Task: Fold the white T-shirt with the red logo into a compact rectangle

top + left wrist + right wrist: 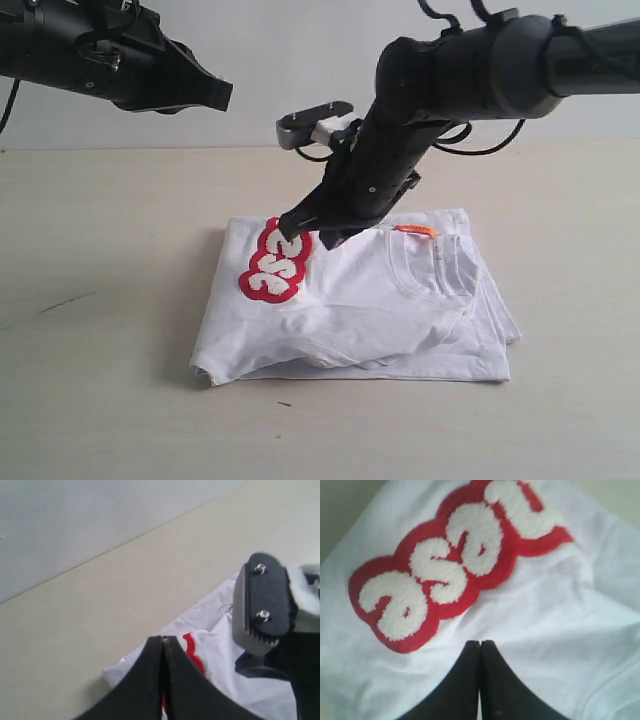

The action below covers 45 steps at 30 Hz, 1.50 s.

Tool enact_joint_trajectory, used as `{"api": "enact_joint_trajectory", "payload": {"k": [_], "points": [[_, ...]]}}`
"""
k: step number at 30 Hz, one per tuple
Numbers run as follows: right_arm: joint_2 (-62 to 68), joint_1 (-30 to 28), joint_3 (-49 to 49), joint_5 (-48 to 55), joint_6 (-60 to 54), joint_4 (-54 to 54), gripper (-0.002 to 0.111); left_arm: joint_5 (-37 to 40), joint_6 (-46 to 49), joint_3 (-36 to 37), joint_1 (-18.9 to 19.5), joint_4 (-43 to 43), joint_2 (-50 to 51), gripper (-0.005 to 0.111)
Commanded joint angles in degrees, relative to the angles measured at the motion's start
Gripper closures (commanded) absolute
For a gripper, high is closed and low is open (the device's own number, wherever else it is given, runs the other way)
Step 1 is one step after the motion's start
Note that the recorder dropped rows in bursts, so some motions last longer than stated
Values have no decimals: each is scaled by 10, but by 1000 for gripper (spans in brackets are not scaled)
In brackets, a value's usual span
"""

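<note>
Pointing my right gripper (pixel 312 230) down at the far-left part of the white T-shirt (pixel 380 310), I am holding its jaws pressed together with no cloth between them. The tips are sitting just beside the red logo (pixel 275 265); whether they are touching the fabric I cannot tell.

The shirt is lying in the middle of the table (pixel 100 380), already doubled into a rough rectangle. The logo is showing on the top layer at the left, and the ribbed collar (pixel 432 272) and orange neck tag (pixel 415 230) are lying toward the far right.

I am judging that closed tips suit this spot because a blunt point can press or smooth the top layer without snagging it. The near-left edge is bulging and the layers on the right are splaying out unevenly.

My left gripper (pixel 222 95) is hanging high over the far left of the table, well apart from the shirt, also shut and empty. I am probably parking it there to leave the right arm room. The fold is looking nearly finished, with only tidying left.
</note>
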Motion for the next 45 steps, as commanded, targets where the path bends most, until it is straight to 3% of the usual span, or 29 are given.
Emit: {"api": "enact_joint_trajectory", "payload": {"k": [1,5,10,15,24,31,45], "points": [[-49,-3,77,-55,145,-148,108,11,-6,1,1,-8,-1,107],[-52,-28,138,-69,228,-235,108,37,-6,1,1,-11,-1,107],[-26,-86,186,-113,191,-168,108,44,-6,1,1,-14,-1,107],[30,-86,172,-154,189,-168,108,46,-6,1,1,-14,-1,107],[76,-86,116,-100,193,-155,108,42,-6,1,1,-14,5,107],[74,-59,112,-79,38,33,108,36,-4,1,1,-13,6,107],[-23,-45,112,-78,29,30,108,51,-3,1,1,-9,6,107]]}}
